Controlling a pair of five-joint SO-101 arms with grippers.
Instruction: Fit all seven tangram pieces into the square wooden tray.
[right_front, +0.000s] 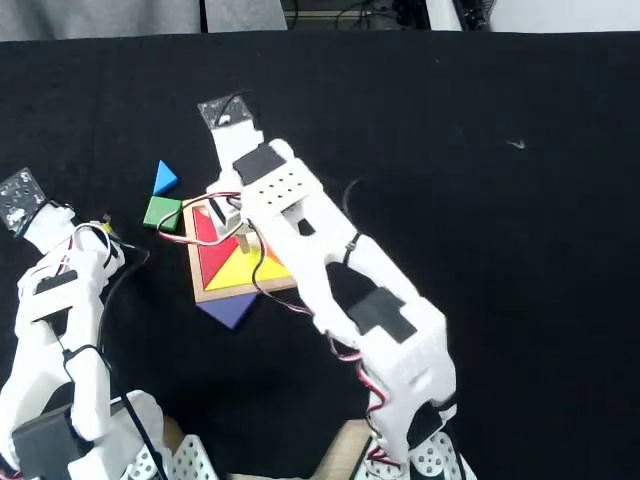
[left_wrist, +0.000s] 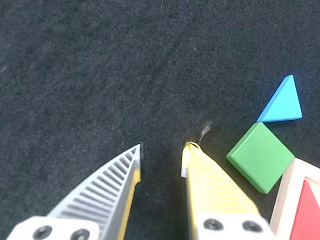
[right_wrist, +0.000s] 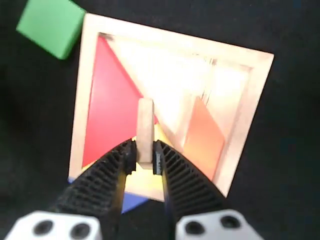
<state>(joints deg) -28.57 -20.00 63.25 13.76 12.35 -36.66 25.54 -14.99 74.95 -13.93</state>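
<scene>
Because the pale wooden piece (right_wrist: 145, 125) looks thin, stiff, light and smooth-faced, pinch it across its flat faces, as your right hand (right_wrist: 144, 150) does now, clenched on it and holding it on edge over the square wooden tray (right_wrist: 250, 115); it may twist if nudged. The red triangle (right_wrist: 110, 110), yellow triangle (right_front: 240, 270) and orange piece (right_wrist: 205, 137) crowd the tray. Your left hand (left_wrist: 162, 147) hangs released over the tabletop (right_front: 480, 200), near the green square (left_wrist: 260, 156) and blue triangle (left_wrist: 284, 102); an indigo triangle (right_front: 228, 310) lies just beside the tray's outer edge.
</scene>
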